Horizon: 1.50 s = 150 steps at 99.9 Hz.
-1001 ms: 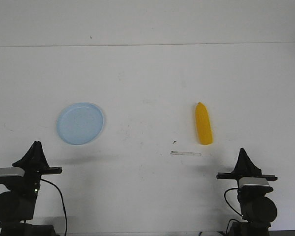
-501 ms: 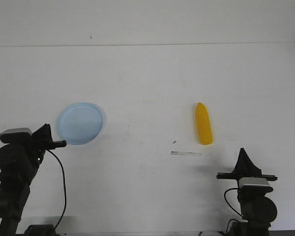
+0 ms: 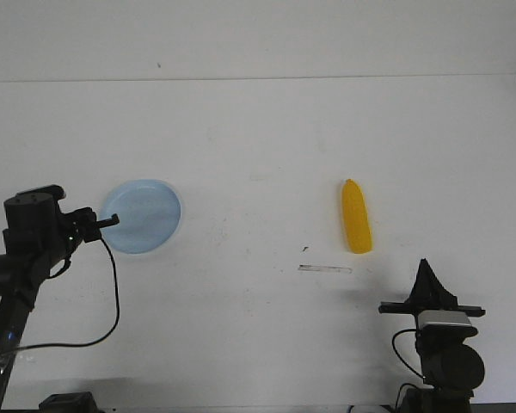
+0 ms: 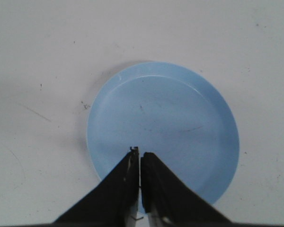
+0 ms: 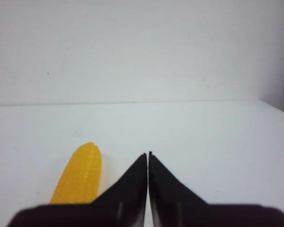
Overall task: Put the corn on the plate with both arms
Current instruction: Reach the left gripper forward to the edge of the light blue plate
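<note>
The yellow-orange plastic corn cob [image 3: 356, 216] lies right of the worktop's centre, long axis near-to-far, nearest the empty, closed right gripper [image 5: 147, 154]; closed left gripper [image 4: 139, 152] seemingly overhangs the pale-blue round plate [image 3: 151, 225].

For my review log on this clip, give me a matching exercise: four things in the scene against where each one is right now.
Things:
1. corn
2. plate
3. left hand
4. right hand

Places:
A. shut, low at the table's near edge, short of the corn
B. lying on the bare table, right of centre
C. shut, tip at the plate's left rim
D. on the table's left half, nothing on it

Pairs: 1-B, 2-D, 3-C, 4-A
</note>
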### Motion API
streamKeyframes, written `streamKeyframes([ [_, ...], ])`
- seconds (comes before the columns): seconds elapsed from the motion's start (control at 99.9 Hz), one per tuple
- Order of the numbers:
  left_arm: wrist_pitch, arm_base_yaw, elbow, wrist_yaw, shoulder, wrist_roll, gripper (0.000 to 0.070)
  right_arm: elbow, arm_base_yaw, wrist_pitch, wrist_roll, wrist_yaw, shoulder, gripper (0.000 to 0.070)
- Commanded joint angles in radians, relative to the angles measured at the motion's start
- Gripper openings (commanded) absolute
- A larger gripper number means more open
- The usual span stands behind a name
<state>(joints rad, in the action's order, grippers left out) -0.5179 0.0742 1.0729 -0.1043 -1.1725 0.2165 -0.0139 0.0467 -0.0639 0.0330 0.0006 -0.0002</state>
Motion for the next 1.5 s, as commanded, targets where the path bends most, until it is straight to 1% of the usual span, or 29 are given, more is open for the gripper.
streamKeyframes([
  [0.0, -0.014, 0.035, 0.044, -0.054, -0.047, 0.041, 0.0001, 0.001, 0.0, -0.01, -0.001, 0.0, 0.001, 0.0001],
  [0.18, -0.029, 0.176, 0.105, -0.29, -0.169, 0.041, 0.0001, 0.001, 0.0, -0.01, -0.001, 0.0, 0.001, 0.0002],
  [0.23, -0.027, 0.209, 0.11, -0.335, -0.197, 0.041, 0.0001, 0.001, 0.0, -0.01, -0.001, 0.0, 0.001, 0.0001],
  [0.28, -0.025, 0.234, 0.11, -0.359, -0.224, 0.049, 0.0002, 0.001, 0.0, -0.01, -0.001, 0.0, 0.001, 0.0001],
  [0.4, -0.032, 0.276, 0.11, -0.366, -0.29, 0.066, 0.0006, 0.001, 0.0, -0.01, -0.001, 0.0, 0.001, 0.0002],
  [0.461, -0.031, 0.286, 0.11, -0.366, -0.325, 0.066, 0.002, 0.001, 0.0, -0.01, -0.001, 0.0, 0.001, 0.0001],
  [0.581, -0.031, 0.286, 0.11, -0.368, -0.394, 0.065, 0.0131, 0.001, 0.0, -0.01, -0.001, 0.0, 0.001, 0.0002],
  [0.661, -0.034, 0.283, 0.11, -0.37, -0.44, 0.065, 0.0171, 0.001, 0.0, -0.01, -0.001, 0.0, 0.001, 0.0002],
  [0.811, -0.032, 0.278, 0.11, -0.415, -0.507, 0.059, 0.0187, 0.001, 0.0, -0.01, -0.001, 0.0, 0.001, 0.0002],
  [0.901, -0.029, 0.277, 0.11, -0.422, -0.539, 0.056, 0.0295, 0.001, 0.0, -0.01, -0.001, 0.0, 0.001, 0.0002],
  [0.921, -0.029, 0.277, 0.11, -0.422, -0.545, 0.054, 0.0303, 0.001, 0.0, -0.01, -0.001, 0.0, 0.001, 0.0002],
  [1.071, -0.024, 0.264, 0.11, -0.422, -0.568, 0.034, 0.0302, 0.001, 0.0, -0.01, -0.001, 0.0, 0.001, 0.0002],
  [1.211, -0.004, 0.253, 0.11, -0.422, -0.569, 0.034, 0.0286, 0.001, 0.0, -0.01, -0.001, 0.0, 0.001, 0.0002],
  [1.382, 0.01, 0.24, 0.11, -0.422, -0.579, 0.034, 0.0283, 0.001, 0.0, -0.01, -0.001, 0.0, 0.001, 0.0001],
  [1.442, 0.013, 0.235, 0.11, -0.422, -0.584, 0.034, 0.0279, 0.001, 0.0, -0.01, -0.001, 0.0, 0.001, 0.0002],
  [1.492, 0.016, 0.231, 0.11, -0.422, -0.587, 0.034, 0.0261, 0.001, 0.0, -0.01, -0.001, 0.0, 0.001, 0.0002],
])
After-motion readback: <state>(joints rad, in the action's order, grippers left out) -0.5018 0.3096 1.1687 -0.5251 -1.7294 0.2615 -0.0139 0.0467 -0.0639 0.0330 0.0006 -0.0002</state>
